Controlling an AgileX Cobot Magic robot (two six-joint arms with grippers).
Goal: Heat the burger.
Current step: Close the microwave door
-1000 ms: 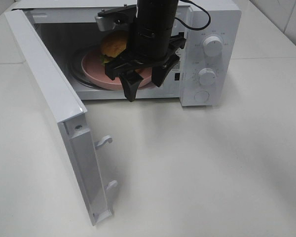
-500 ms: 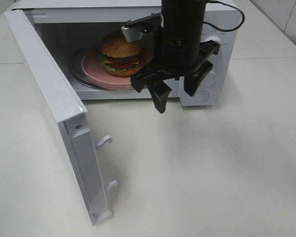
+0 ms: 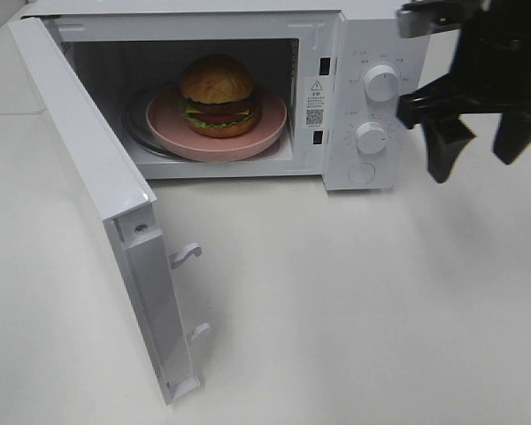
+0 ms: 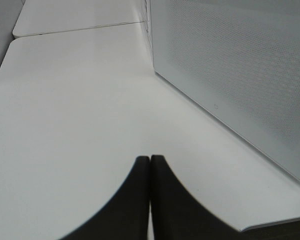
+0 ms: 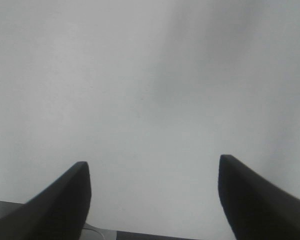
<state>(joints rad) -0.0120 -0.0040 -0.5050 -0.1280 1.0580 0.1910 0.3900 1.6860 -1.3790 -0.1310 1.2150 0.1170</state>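
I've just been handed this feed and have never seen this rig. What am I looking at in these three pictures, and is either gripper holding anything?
This is a two-armed robot working on a white table. The wide picture comes from a camera mounted high, off the arms. It shows a white microwave with its door swung open. Inside, the burger sits on a pink plate. The black claw on the right is the right gripper, open, empty and clear of the microwave. The other two pictures come from cameras on the wrists. The left gripper is shut on nothing, beside a perforated white panel, probably the microwave's side. The right wrist view shows that gripper's open fingers above the table.
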